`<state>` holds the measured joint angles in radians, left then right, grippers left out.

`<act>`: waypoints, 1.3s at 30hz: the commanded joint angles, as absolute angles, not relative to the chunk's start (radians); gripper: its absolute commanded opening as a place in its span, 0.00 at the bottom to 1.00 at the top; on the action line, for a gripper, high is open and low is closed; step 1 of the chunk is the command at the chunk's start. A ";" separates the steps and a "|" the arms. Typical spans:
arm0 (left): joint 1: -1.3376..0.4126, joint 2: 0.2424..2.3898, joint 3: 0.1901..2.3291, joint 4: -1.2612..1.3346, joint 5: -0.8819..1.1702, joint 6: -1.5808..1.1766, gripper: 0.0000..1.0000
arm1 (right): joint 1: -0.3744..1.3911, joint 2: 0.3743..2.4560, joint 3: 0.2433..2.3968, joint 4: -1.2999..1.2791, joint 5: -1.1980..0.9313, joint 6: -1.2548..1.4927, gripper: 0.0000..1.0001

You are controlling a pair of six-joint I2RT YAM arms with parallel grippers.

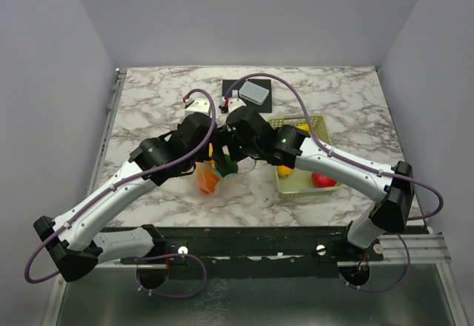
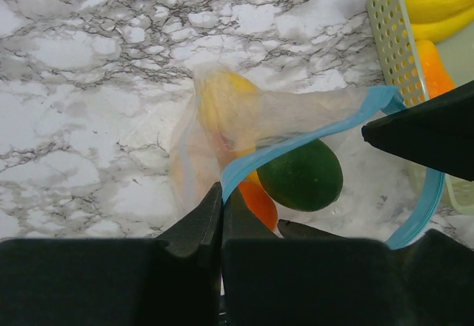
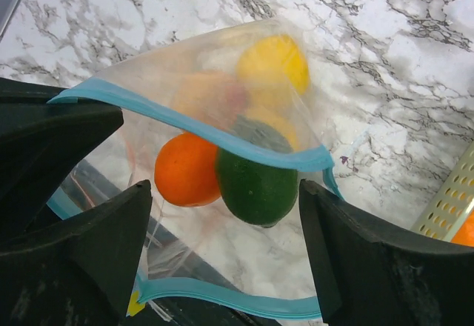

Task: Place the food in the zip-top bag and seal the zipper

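Robotics lab test cell: plain grey walls (image 1: 244, 15) enclose a marble-pattern tabletop (image 1: 148, 111). The cabled left arm (image 1: 111, 201) and right arm (image 1: 348, 167) are bolted to a rail (image 1: 252, 252) at its near edge.

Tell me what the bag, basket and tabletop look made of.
Zip-top bag: thin clear plastic film, glossy and crinkled; fruit shows through it.
Basket: rigid moulded plastic, pale yellow-green, matte, with regular rows of holes.
Tabletop: white, grey-veined marble look; real stone or printed laminate, cannot tell.
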<state>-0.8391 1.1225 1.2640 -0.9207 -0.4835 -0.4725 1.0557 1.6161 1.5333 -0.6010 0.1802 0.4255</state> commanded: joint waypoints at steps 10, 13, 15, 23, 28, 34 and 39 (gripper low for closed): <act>-0.841 1.124 1.274 -0.896 -0.474 -0.464 0.00 | 1.066 1.524 1.519 -0.567 0.114 0.436 0.86; -0.841 1.127 1.276 -0.896 -0.474 -0.462 0.00 | 1.066 1.487 1.508 -0.589 0.113 0.438 0.85; -0.841 1.129 1.277 -0.895 -0.474 -0.462 0.00 | 1.066 1.458 1.496 -0.607 0.128 0.445 0.85; -0.841 1.136 1.282 -0.892 -0.468 -0.460 0.00 | 1.066 1.337 1.429 -0.689 0.237 0.473 0.82; -0.842 1.135 1.285 -0.892 -0.466 -0.457 0.00 | 1.066 1.276 1.403 -0.784 0.352 0.500 0.82; -0.842 1.126 1.280 -0.892 -0.468 -0.456 0.00 | 1.066 1.219 1.354 -0.898 0.471 0.563 0.82; -0.841 1.126 1.276 -0.892 -0.465 -0.456 0.00 | 1.064 1.196 1.302 -1.003 0.556 0.653 0.82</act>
